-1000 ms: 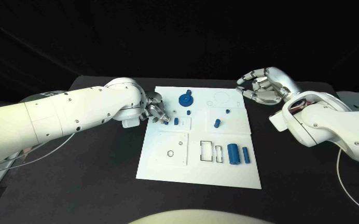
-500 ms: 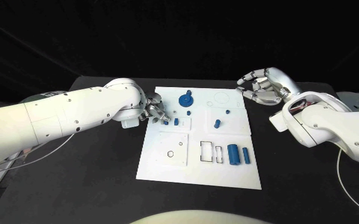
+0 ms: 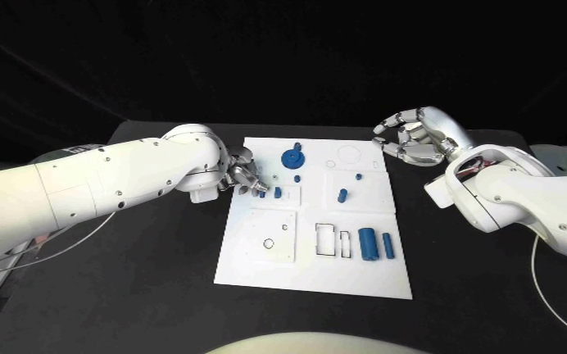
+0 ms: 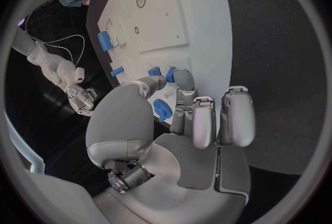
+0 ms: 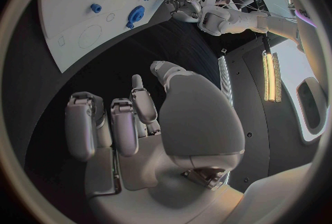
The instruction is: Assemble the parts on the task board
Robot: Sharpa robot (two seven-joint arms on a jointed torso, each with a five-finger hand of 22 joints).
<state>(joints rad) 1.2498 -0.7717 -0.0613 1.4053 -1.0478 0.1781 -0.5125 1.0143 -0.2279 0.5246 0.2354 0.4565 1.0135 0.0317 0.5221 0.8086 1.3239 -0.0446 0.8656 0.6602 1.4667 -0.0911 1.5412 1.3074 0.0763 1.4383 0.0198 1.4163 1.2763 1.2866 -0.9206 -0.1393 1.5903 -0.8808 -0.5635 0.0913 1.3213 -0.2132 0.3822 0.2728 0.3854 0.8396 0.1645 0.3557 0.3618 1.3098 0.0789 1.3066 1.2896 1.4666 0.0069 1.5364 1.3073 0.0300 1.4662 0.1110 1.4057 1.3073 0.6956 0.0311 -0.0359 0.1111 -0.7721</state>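
left hand (image 3: 243,177) stayed still at board's left rim

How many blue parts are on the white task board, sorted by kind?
Gear: 1
Long cylinders, one thick and one slim: 2
Small pieces: 5
Total: 8

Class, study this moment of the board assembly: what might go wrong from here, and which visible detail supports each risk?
1. The left hand works fingertips-down among small blue pegs at the task board edge; a slip could knock one over or nudge the board.
2. The blue gear sits just beyond those fingers, so a careless reach might bump it.
3. The right hand hovers off the board's far corner with nothing in it, so it cannot steady the board.
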